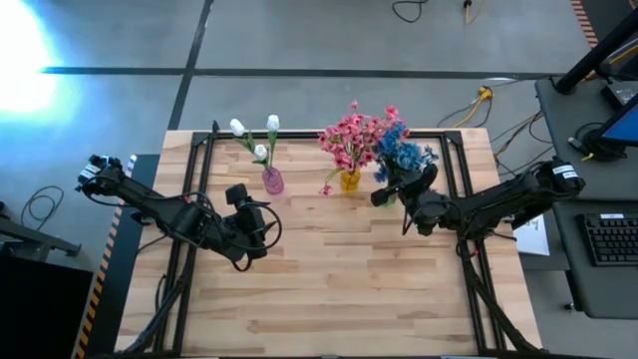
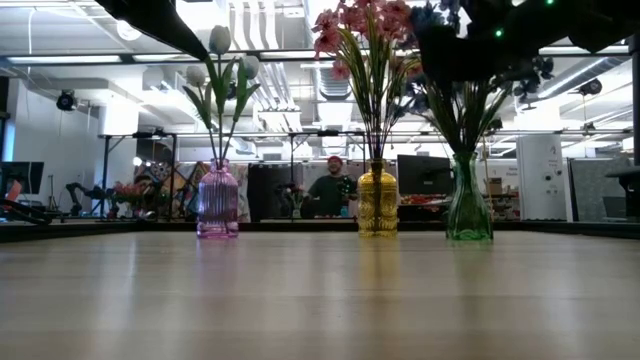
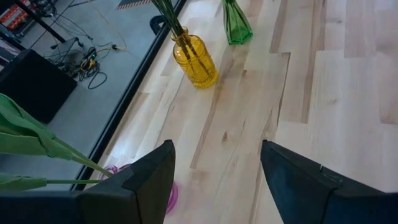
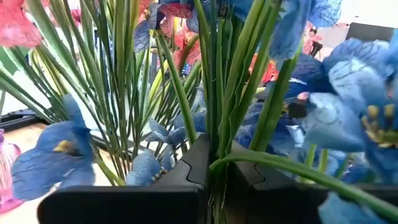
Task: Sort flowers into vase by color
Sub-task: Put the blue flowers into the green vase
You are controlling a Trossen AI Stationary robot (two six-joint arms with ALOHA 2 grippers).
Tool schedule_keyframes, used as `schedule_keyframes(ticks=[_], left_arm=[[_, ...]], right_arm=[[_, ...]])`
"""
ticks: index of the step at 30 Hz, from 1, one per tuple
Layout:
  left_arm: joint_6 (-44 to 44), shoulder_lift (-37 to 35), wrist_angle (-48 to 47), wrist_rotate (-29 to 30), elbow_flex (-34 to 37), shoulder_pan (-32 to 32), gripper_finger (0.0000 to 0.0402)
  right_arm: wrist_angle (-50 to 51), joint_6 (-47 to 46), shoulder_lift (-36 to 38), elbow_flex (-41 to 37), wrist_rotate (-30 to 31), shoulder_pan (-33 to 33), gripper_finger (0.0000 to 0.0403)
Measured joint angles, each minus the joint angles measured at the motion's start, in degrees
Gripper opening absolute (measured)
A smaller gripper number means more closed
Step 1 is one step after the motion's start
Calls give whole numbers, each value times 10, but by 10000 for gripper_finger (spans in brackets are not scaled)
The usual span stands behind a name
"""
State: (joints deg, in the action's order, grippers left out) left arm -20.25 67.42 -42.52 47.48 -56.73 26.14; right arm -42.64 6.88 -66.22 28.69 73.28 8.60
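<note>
Low view: vases (image 2: pixel 377 203) unlabelled, plain glass

Two dark, jointed arms, black cables looping alongside the links, pale grey-white caps at the shoulder ends. Left gripper (image 3: pixel 214 180): broad, flat, matte black fingers (image 3: pixel 298 186) with bevelled edges. Right gripper (image 4: pixel 214 165): similar black, angular blocks.

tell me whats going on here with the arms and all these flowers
Two robot arms are sorting flowers into vases by color. White buds stand in the pink vase, pink flowers in the yellow vase, blue flowers in the green vase. The right gripper is shut on a blue flower's stem at the green vase. The left gripper hangs open and empty near the pink vase.
</note>
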Motion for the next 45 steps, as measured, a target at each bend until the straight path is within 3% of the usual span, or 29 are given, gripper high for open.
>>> schedule_keyframes(ticks=[24, 38, 45], left_arm=[[-4, 0, 0, 0, 0, 0, 222], [-9, 0, 0, 0, 0, 0, 222], [-13, 0, 0, 0, 0, 0, 222]], right_arm=[[10, -3, 0, -13, 2, 0, 25], [8, 22, 1, 23, 5, 34, 170], [9, 66, 2, 53, 65, 78, 212]])
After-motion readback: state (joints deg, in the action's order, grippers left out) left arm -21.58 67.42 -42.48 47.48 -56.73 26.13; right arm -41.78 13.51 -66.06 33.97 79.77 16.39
